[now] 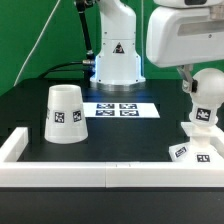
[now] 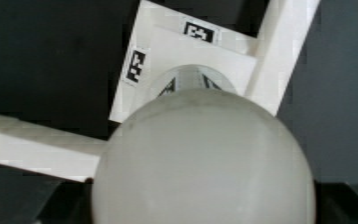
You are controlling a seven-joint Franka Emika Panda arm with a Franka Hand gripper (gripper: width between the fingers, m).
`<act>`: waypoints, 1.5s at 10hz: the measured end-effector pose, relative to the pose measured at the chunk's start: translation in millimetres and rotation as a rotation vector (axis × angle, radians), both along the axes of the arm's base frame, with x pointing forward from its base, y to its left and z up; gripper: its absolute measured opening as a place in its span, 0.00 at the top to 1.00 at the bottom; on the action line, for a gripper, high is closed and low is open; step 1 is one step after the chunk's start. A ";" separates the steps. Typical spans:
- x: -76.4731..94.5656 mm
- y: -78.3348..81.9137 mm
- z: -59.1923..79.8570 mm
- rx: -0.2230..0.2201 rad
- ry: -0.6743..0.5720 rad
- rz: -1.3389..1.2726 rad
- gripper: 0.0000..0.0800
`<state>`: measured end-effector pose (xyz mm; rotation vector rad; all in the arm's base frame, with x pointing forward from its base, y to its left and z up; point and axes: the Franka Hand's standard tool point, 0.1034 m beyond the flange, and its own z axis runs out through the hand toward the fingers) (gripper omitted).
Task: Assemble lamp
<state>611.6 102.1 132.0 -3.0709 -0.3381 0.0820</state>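
Observation:
The round white bulb point(image 1: 207, 90) is at the exterior view's right, neck down with a tag on the neck. My gripper point(image 1: 198, 84) is shut on the bulb's round head; one dark finger point(image 1: 187, 80) shows beside it. The bulb stands on or just above the flat stepped base point(image 1: 192, 140); I cannot tell if they touch. In the wrist view the bulb point(image 2: 202, 150) fills most of the picture, with the tagged base point(image 2: 190, 55) beyond it; my fingers show at the bottom corners there. The tapered shade point(image 1: 64, 112) stands wide end down at the left, apart from the gripper.
The marker board point(image 1: 116, 109) lies flat at the middle back, in front of the white robot pedestal point(image 1: 117, 60). A low white wall point(image 1: 60, 172) runs along the front and sides of the black table, and shows in the wrist view point(image 2: 34, 140).

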 end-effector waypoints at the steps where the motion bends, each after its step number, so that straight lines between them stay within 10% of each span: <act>1: -3.1 -0.7 0.2 -0.001 -0.023 -0.070 0.29; 15: -4.9 -2.2 -0.1 0.054 0.037 -1.245 0.28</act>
